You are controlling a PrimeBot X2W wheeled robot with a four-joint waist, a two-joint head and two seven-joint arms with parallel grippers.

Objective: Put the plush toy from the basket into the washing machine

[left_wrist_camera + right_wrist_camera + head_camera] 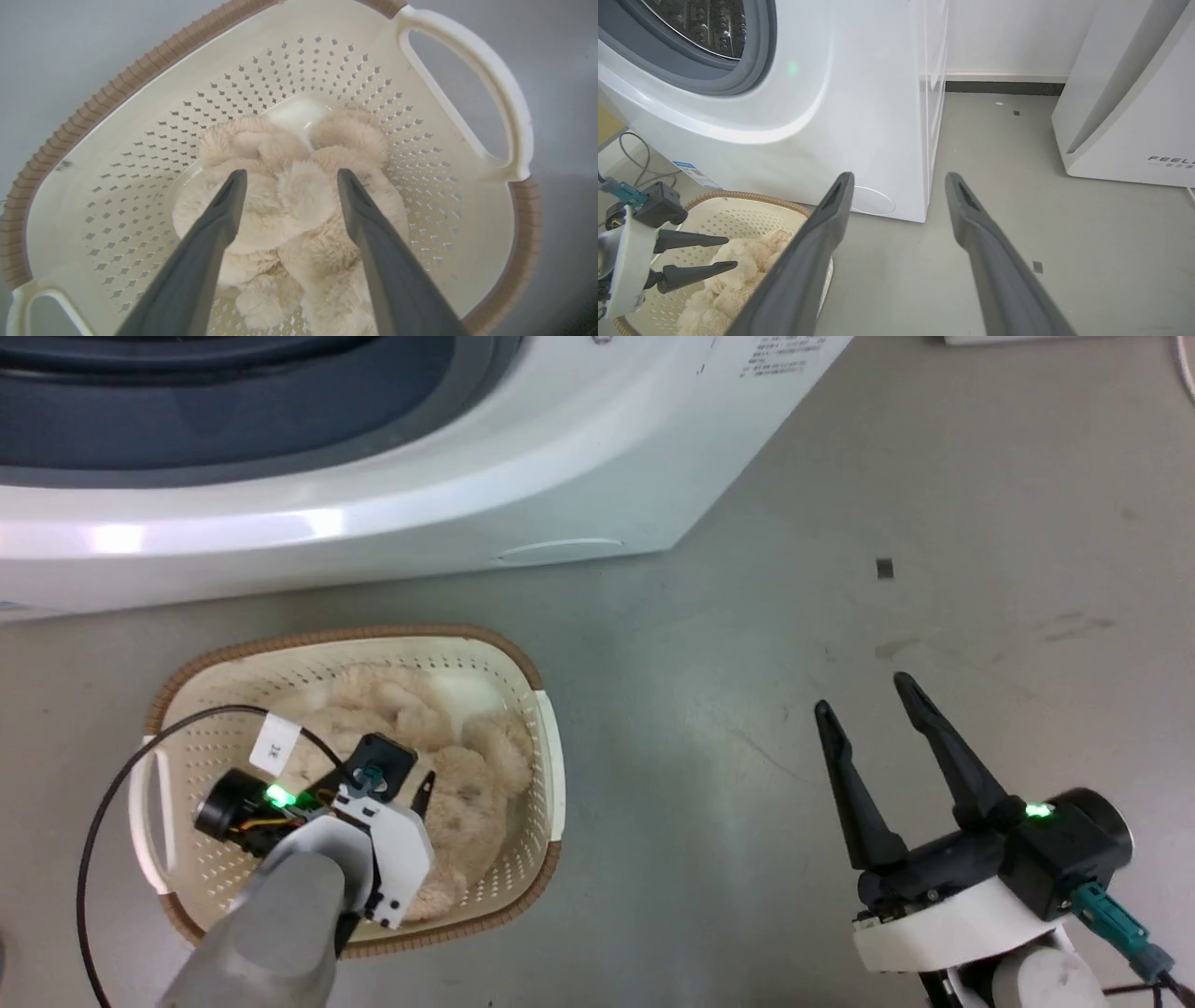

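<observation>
While the left tool (290, 174) hangs spread directly over the plush toy (299, 210) in the basket (140, 154), the right tool (861, 693), also spread, sits well apart.

Even bright light, soft glare on the washing machine (420, 457)

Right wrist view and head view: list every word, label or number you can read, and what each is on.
"FEEL", cut off by the picture's edge: on the white appliance, right wrist view; smaller line below unreadable.
Blue-and-white sticker low on the washing machine: too small to read.
Printed lines on the washing machine's side, head view: too small.
White tag on the black cable: a dark mark, too blurred to read.
</observation>
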